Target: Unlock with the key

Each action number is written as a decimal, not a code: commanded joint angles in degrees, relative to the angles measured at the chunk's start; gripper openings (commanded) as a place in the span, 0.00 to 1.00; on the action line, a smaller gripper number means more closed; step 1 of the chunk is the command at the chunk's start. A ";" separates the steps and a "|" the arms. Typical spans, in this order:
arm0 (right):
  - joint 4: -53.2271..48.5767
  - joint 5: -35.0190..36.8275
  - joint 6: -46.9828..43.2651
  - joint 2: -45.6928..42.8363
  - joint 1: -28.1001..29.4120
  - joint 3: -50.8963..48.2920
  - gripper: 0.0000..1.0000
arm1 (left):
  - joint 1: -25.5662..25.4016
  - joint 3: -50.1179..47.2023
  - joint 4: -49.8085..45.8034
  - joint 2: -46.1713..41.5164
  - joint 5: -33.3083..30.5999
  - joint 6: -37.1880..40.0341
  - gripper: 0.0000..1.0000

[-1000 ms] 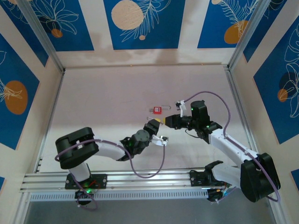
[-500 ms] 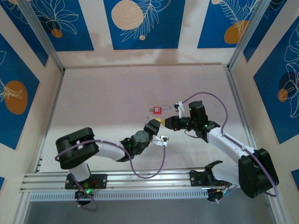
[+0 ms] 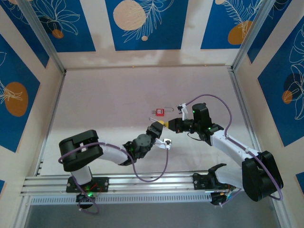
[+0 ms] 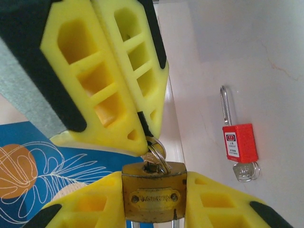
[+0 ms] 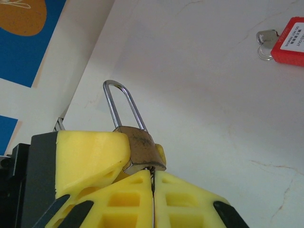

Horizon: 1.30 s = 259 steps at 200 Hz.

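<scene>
Both clamped: left jaws on padlock (image 4: pixel 153 190), right jaws on key (image 4: pixel 153 156).

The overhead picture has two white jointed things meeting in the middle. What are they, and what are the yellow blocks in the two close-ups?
Those are two robot arms bolted to the near edge of a table: the left arm and the right arm. The overhead picture comes from a fixed camera above and behind them. Each close-up comes from a small camera on one arm's wrist, and the yellow blocks are the fingers of the pincers. In the left wrist view, the left pincer grips a brass padlock by its sides, and the right pincer is shut on a key on a ring at that padlock's bottom end. A red padlock lies on the table apart from both, with a silver key at its end.
</scene>
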 commanded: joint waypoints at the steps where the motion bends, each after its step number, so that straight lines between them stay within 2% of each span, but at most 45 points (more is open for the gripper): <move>1: 2.63 -4.61 1.67 0.47 0.29 -1.06 0.07 | -1.02 -0.01 5.68 0.90 0.60 0.87 0.27; 93: 7.41 -8.93 6.46 1.41 -1.05 -2.75 0.03 | -1.97 -0.03 18.64 5.41 2.05 5.01 0.27; 186: 6.88 -10.63 8.40 4.23 -2.01 -2.03 0.03 | -2.06 -0.56 18.86 4.44 2.57 4.82 0.27; 221: 5.50 -9.82 8.13 3.53 -2.25 -1.86 0.11 | -2.06 -0.62 18.86 4.25 2.47 4.74 0.27; 241: 3.12 -7.77 7.26 2.98 -2.21 -1.17 0.22 | -2.00 -0.56 18.83 4.48 2.05 4.74 0.27; 259: -0.07 -5.43 5.28 1.37 -2.06 -0.33 0.27 | -1.99 -0.52 18.78 4.84 1.69 4.56 0.27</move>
